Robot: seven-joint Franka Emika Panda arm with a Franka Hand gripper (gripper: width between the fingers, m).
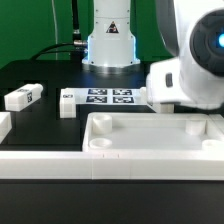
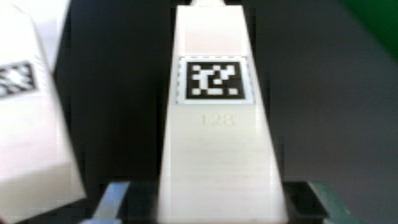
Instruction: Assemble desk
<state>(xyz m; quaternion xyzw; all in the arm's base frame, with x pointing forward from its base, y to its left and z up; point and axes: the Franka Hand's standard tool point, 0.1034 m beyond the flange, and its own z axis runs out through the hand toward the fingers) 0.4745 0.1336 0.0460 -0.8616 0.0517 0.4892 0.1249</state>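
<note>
Now the gripper (image 2: 215,205) pinches one white leg (image 2: 215,130), with the slip risk out ahead
Its two dark fingers (image 2: 118,200) look pressed against opposite sides of the leg, whose tag (image 2: 215,80) faces the wrist camera. All the visible length runs straight out ahead of the pads, so most of its weight seems to lie beyond the grip. On smooth plastic that could let the leg pivot or slide once raised, and a tilted leg would likely miss or jam in a round corner socket (image 1: 100,143) of the desk top (image 1: 150,135), which lies close beside the gripper. Another white tagged part (image 2: 22,90) lies just alongside the gripped leg, and a sideways swing might knock it. Whether the leg is clear of the table I cannot tell
</note>
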